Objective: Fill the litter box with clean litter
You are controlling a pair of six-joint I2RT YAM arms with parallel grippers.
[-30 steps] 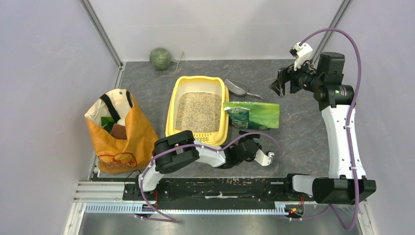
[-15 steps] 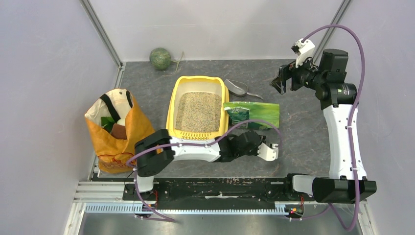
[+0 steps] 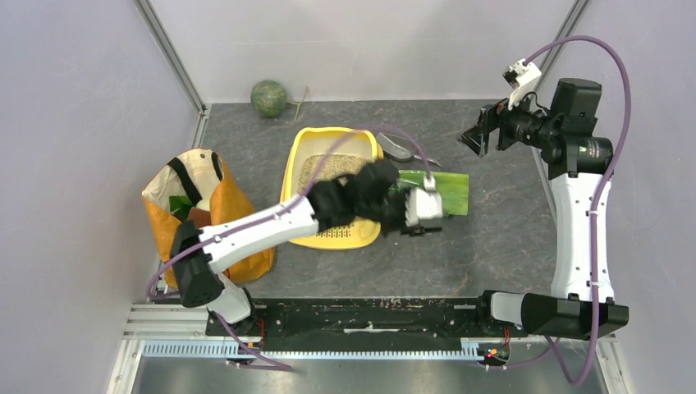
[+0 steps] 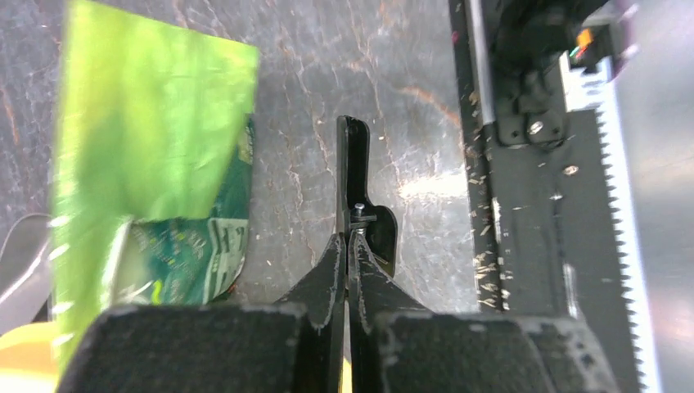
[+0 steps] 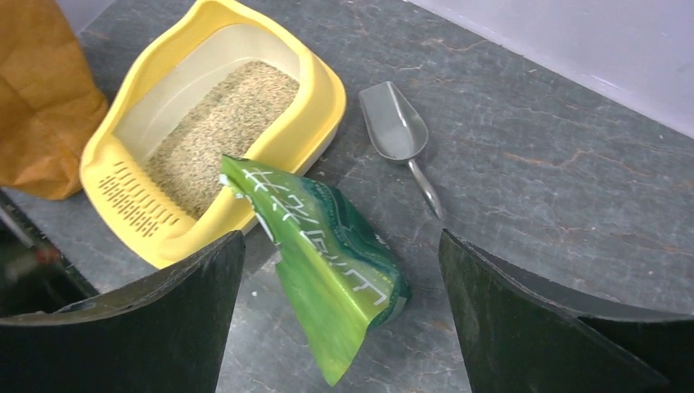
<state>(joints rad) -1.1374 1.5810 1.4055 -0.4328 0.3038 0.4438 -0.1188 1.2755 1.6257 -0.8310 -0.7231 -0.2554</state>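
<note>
The yellow litter box (image 3: 291, 176) lies mid-table with beige clean litter (image 3: 328, 164) inside; the right wrist view shows the litter box (image 5: 327, 98) and its litter (image 5: 221, 123) too. My left arm reaches across the box's near end. The left gripper (image 3: 418, 228) is shut on a small black tool, hovering by the left end of the glossy green bag (image 3: 451, 193). In the left wrist view the shut gripper (image 4: 350, 233) hangs over bare table, the green bag (image 4: 147, 123) to its left. My right gripper (image 3: 476, 139) is raised at the back right, open and empty (image 5: 341, 246).
A grey scoop (image 3: 398, 148) lies behind the green bag, right of the box. An orange shopping bag (image 3: 205, 230) stands at the left. A green ball (image 3: 268, 97) rests at the back wall. The black base rail (image 4: 532, 205) runs along the near edge.
My left arm has swung from the table in front of the box up over its near end to the green bag, and its gripper has stayed shut. The right gripper has risen slightly.
</note>
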